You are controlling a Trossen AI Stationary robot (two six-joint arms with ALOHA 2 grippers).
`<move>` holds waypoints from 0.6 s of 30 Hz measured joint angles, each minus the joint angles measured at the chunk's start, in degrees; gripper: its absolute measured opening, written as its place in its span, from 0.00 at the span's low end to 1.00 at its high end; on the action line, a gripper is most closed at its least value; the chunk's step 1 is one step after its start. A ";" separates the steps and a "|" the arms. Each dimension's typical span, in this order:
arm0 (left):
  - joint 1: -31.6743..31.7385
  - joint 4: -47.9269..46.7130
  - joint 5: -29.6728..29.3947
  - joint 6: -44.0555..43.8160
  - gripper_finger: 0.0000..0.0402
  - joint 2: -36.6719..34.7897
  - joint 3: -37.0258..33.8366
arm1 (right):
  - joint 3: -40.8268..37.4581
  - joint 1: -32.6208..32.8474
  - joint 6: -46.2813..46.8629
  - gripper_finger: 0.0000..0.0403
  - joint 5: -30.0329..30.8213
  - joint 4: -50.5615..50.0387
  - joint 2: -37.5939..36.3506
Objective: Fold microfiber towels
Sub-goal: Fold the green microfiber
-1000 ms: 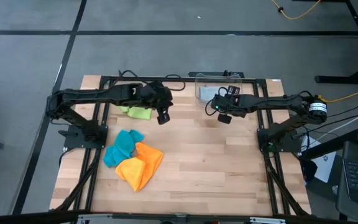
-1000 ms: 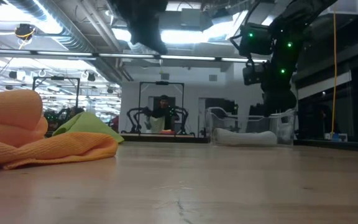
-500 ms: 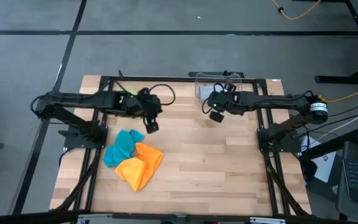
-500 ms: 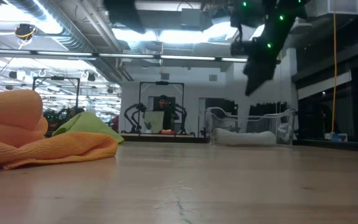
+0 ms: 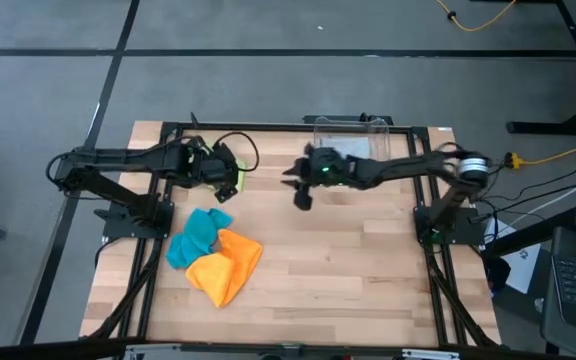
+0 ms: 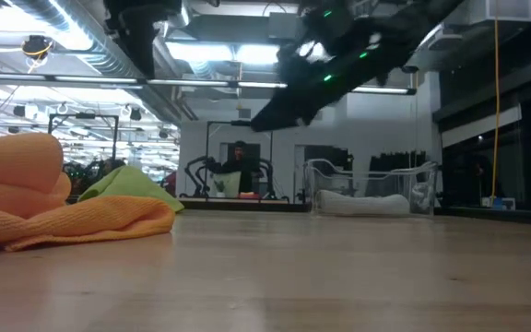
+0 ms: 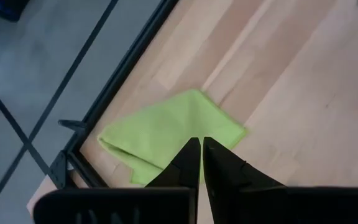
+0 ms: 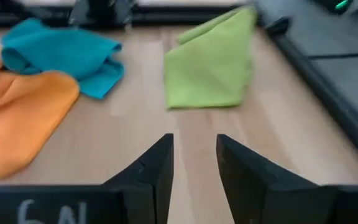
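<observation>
Right gripper, in the high view, hangs over the bare middle of the wooden table with its jaws partly apart and nothing between them. Left gripper sits above the lime green towel at the far left of the table, closed and holding nothing. The teal blue towel and the orange towel lie crumpled and touching near the left edge. A clear plastic bin stands at the far edge; its contents cannot be made out from above.

Low view: the orange towel is a loose, soft heap on the tabletop, with the lime green towel rising behind it. The clear plastic bin holds a pale, flat-lying cloth, judged to be the light grey towel. Both arms stay above the table surface.

Left wrist view: the left gripper's fingers meet tip to tip. Below them the lime green towel lies loosely doubled over with uneven edges, close to the table's frame.

Right wrist view: the right gripper's fingers stand apart, gripping nothing. The lime green towel appears not yet folded; the teal blue towel and orange towel are rumpled.

Progress judgement: one towel looks finished, the binned one; three remain to be folded.
</observation>
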 joint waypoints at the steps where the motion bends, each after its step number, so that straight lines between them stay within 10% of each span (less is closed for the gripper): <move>1: 0.43 -0.17 0.06 -0.10 0.03 0.00 0.00 | 1.93 0.16 0.26 0.31 -0.09 -0.14 2.42; 18: 6.26 -1.28 -2.77 -1.68 0.03 0.02 0.00 | 39.63 0.78 -2.52 0.31 -4.24 -6.31 36.38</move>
